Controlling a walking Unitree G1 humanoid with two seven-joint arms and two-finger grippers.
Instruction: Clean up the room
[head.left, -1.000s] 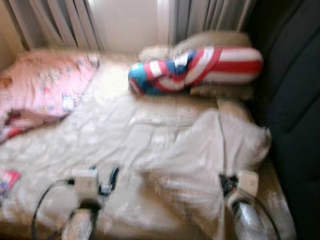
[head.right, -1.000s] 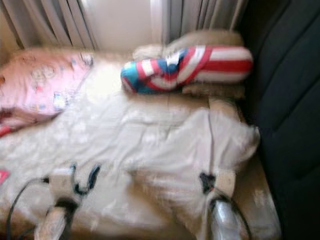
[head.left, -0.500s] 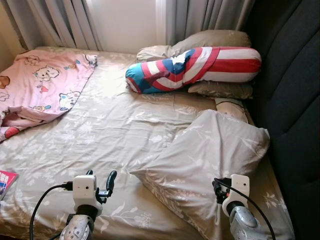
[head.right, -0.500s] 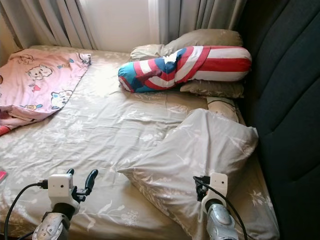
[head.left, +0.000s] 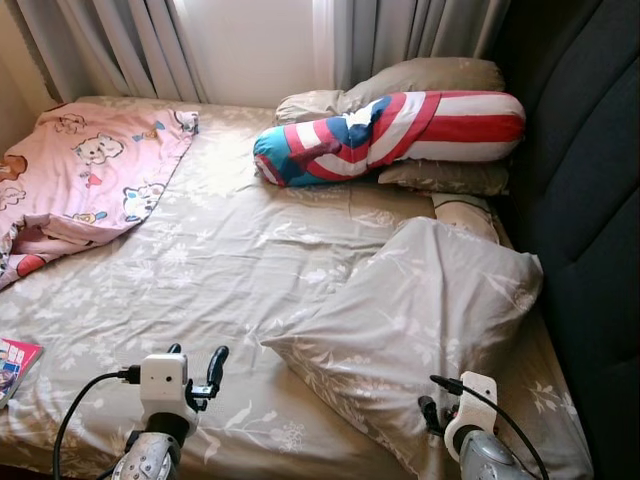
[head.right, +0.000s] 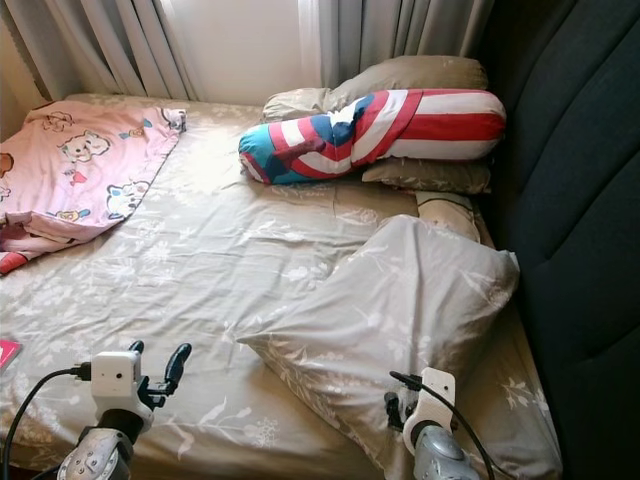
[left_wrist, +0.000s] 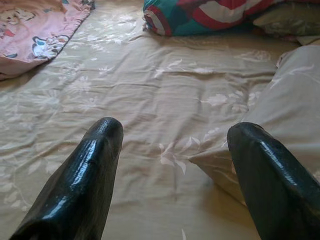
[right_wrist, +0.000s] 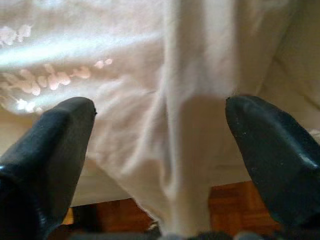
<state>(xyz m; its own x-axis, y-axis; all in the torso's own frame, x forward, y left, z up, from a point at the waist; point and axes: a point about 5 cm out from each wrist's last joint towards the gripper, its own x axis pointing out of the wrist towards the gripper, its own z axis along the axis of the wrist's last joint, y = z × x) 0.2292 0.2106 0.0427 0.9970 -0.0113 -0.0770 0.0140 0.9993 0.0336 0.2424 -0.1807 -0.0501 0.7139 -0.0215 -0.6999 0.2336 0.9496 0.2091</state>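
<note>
At lower right, the right gripper (right_wrist: 160, 150) hangs wide apart at the near edge of the loose pillow (head.left: 420, 310), holding nothing. At lower left, the left gripper (left_wrist: 175, 165) is spread over the bed sheet (head.left: 230, 260). Closing now might pinch only the pillowcase, which could slip free.

grey curtains (head.left: 120, 40) hang behind the bed, beside a dark padded headboard (head.left: 585, 200).
</note>
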